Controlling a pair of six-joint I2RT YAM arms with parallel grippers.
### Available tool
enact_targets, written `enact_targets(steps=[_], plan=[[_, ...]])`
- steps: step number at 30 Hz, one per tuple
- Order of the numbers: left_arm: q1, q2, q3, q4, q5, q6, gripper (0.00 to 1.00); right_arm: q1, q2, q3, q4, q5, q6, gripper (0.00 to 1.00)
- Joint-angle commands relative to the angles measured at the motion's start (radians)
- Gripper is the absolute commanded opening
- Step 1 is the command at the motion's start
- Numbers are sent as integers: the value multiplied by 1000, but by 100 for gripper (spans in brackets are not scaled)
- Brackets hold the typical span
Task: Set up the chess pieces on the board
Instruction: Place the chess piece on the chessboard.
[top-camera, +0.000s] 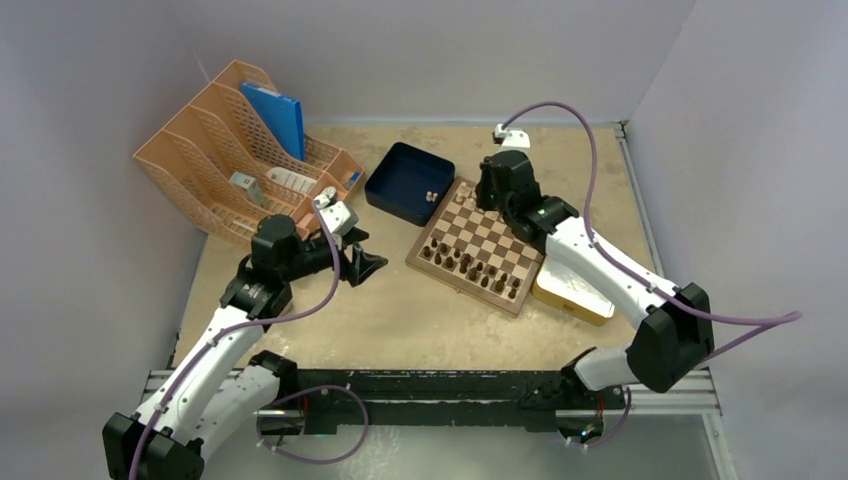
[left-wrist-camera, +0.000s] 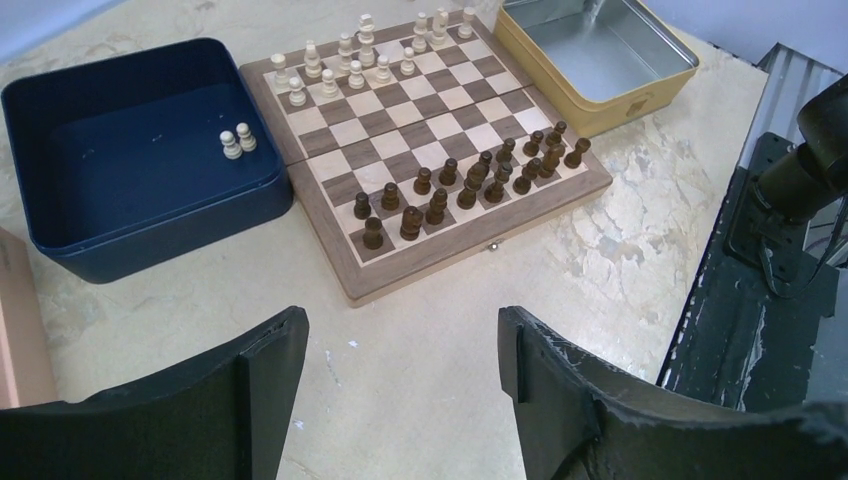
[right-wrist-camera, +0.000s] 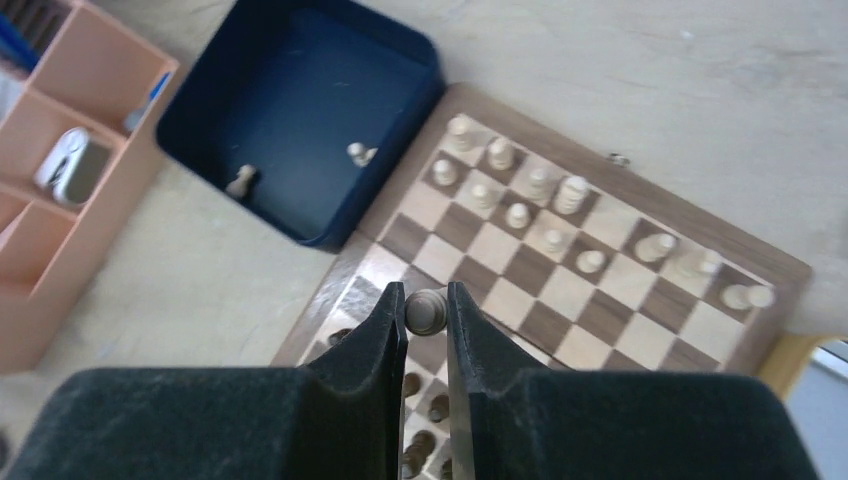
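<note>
The board (top-camera: 480, 236) lies right of centre and also shows in the left wrist view (left-wrist-camera: 430, 115) and the right wrist view (right-wrist-camera: 600, 300). Several cream chess pieces (left-wrist-camera: 365, 55) stand on its far rows (right-wrist-camera: 540, 190). My right gripper (right-wrist-camera: 427, 295) is above the board's far end (top-camera: 493, 195), shut on one cream piece (right-wrist-camera: 427, 312) held clear of the squares. Three more cream pieces (right-wrist-camera: 357, 153) lie in the dark blue tray (right-wrist-camera: 300, 90). My left gripper (left-wrist-camera: 400, 330) (top-camera: 365, 262) is open and empty, well above the table left of the board.
Dark brown pieces (left-wrist-camera: 470, 185) fill the board's near rows. The blue tray (top-camera: 395, 175) touches the board's far left corner. A yellow tin with a metal inside (left-wrist-camera: 600, 50) sits against the board's right side. An orange desk organiser (top-camera: 240, 150) stands at the back left.
</note>
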Motion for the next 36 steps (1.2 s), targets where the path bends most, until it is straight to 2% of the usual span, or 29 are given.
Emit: enact_targets(steps=[1, 11, 17, 23, 27, 36], plan=[[-5, -5, 24, 20, -23, -45, 69, -45, -58, -43, 93, 157, 36, 9], [-5, -14, -1, 20, 5, -35, 70, -215, -30, -137, 188, 116, 60, 9], [-5, -14, -8, 24, 13, -32, 70, -261, 12, -232, 342, 36, 85, 9], [-4, -23, -11, 20, 13, -24, 70, -275, 98, -234, 389, 2, 96, 9], [-5, -23, -11, 23, 12, -22, 70, -278, 118, -259, 464, -4, 93, 9], [-5, -25, -13, 20, 7, -19, 71, -282, 167, -261, 506, 4, 93, 10]])
